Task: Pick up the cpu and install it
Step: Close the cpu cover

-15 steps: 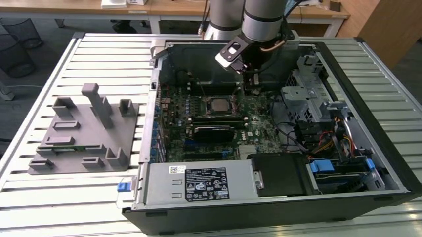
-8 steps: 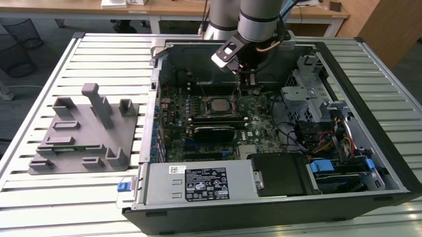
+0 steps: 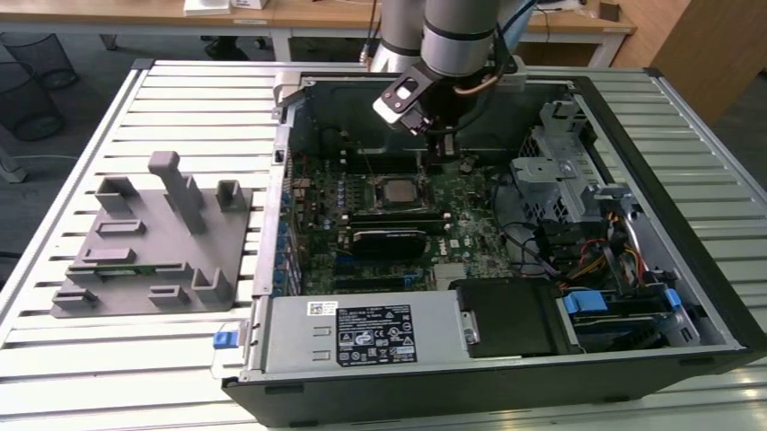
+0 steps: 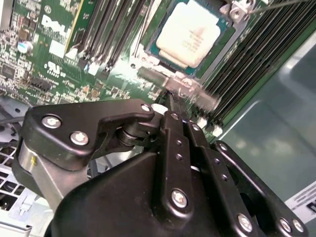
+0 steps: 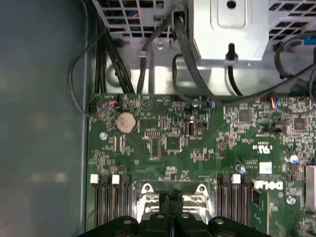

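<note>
**Fig.** Open case (image 3: 480,388) lying on its side, evidently so that the board (image 3: 480,215) faces up toward the arm. The cpu (image 4: 189,32) lies flat in the socket (image 5: 199,189), silvery top up, between the memory slots (image 4: 106,29); it appears already seated. The gripper (image 4: 172,101), fingers pressed together and holding nothing, hangs just beside the socket's edge, apart from the cpu.
</note>
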`<state>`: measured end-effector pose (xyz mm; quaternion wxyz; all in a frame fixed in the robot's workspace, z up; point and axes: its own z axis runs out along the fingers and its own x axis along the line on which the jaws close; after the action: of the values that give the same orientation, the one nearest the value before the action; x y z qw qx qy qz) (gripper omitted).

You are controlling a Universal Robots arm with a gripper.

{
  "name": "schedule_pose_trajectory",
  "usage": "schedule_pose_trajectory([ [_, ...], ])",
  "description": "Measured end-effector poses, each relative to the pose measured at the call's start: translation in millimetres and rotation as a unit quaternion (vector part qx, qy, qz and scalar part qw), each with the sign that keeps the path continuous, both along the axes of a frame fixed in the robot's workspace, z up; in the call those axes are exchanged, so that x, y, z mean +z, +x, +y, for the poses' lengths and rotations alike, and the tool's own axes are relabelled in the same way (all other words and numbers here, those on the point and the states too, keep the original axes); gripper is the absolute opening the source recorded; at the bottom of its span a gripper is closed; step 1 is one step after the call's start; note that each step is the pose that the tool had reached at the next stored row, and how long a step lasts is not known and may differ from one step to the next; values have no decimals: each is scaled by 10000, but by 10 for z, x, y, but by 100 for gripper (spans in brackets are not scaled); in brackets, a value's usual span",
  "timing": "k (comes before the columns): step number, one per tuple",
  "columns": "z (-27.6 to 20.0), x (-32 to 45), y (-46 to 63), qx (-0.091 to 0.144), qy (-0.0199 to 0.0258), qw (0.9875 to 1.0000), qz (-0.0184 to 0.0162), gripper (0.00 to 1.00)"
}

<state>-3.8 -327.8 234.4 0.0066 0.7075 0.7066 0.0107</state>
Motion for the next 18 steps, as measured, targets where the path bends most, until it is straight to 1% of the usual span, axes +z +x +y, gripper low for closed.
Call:
schedule_pose_trajectory([
  [8,0,-10,-145,0,0,10000,0,11],
  [14,0,-36,-317,0,0,10000,0,11],
  [18,0,-47,-352,0,0,10000,0,11],
])
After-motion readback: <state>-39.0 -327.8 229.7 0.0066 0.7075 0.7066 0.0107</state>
